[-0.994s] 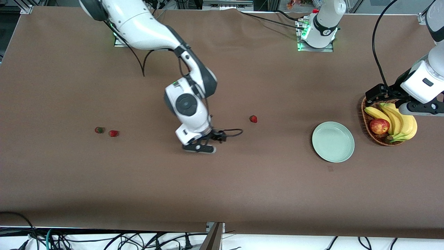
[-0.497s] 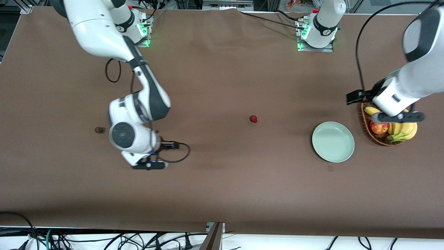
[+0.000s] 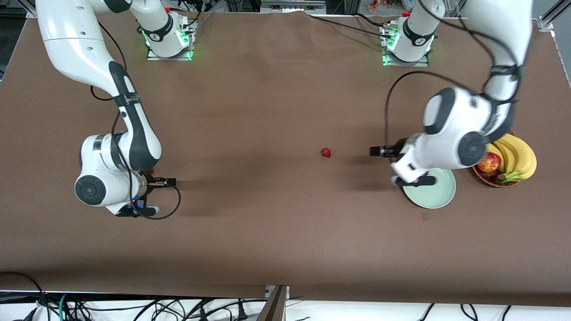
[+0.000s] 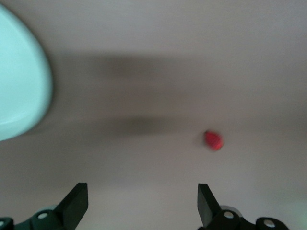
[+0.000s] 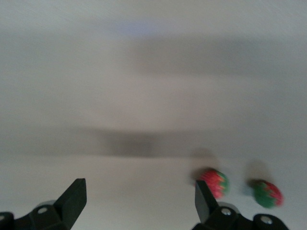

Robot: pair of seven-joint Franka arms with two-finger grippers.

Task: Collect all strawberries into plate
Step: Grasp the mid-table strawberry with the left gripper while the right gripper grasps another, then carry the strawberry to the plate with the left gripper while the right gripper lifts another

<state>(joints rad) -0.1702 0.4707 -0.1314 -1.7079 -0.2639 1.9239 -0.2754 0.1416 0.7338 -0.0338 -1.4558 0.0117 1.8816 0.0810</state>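
Bare tabletop (image 4: 144,72) lies between the left gripper's (image 4: 142,211) spread fingers (image 4: 75,205); a strawberry (image 4: 213,140) sits just off one fingertip, the plate (image 4: 21,91) off the other.

The right gripper (image 5: 139,208) gapes over bare cloth too, with two strawberries (image 5: 213,183) beside one fingertip (image 5: 204,201).

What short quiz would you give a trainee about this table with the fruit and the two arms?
1. True or false: the round pale mint-green plate, with the open left gripper above its rim, already holds a berry.
2. How many tiny red strawberries lie on the brown table by the open right gripper? A one, B two, C three.
3. Fill in: the brown woven basket holds a red apple and yellow ___.
Key: 1 false; 2 B; 3 bananas.
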